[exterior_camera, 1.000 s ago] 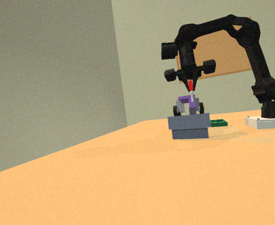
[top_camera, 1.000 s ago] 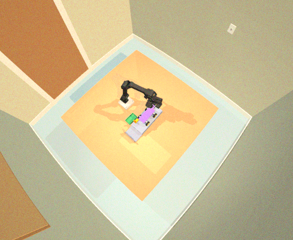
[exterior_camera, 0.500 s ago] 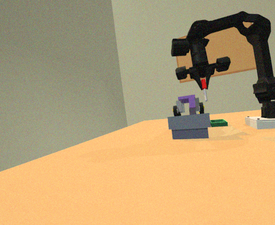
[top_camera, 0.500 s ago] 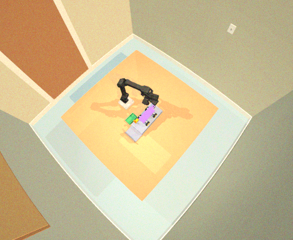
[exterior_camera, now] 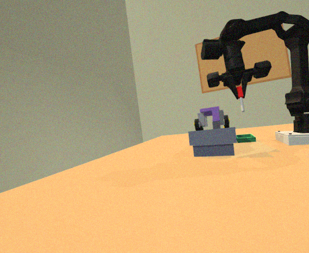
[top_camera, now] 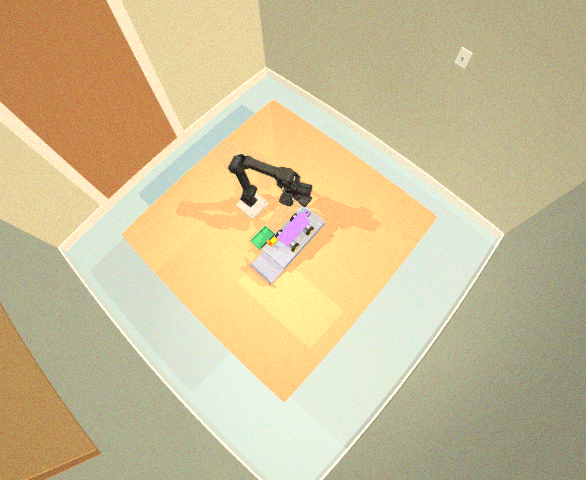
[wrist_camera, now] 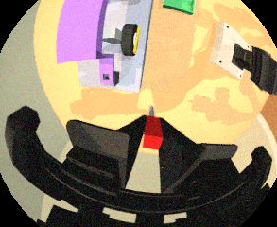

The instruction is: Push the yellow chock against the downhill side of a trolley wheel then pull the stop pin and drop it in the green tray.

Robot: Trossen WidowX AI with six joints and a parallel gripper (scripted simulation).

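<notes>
My gripper (exterior_camera: pixel 240 95) (wrist_camera: pixel 151 119) is shut on the red head of the stop pin (exterior_camera: pixel 240 91) (wrist_camera: pixel 152 137). The pin's grey shaft points down and hangs free in the air, higher than the trolley and off to its tray side. The purple trolley (top_camera: pixel 294 229) (exterior_camera: pixel 216 112) (wrist_camera: pixel 80 33) stands on the grey ramp (top_camera: pixel 268 266) (exterior_camera: pixel 212 136) (wrist_camera: pixel 130 84). The yellow chock (top_camera: pixel 272 241) is on the ramp by the trolley's downhill wheel on the tray side; the top view is too coarse to tell whether they touch. Its black base cannot be made out.
The green tray (top_camera: pixel 262 237) (exterior_camera: pixel 245 138) (wrist_camera: pixel 181 5) lies on the table beside the ramp, level with the chock. The white arm base (top_camera: pixel 252 206) (exterior_camera: pixel 299 138) (wrist_camera: pixel 221 47) stands on the same side, nearer the uphill end.
</notes>
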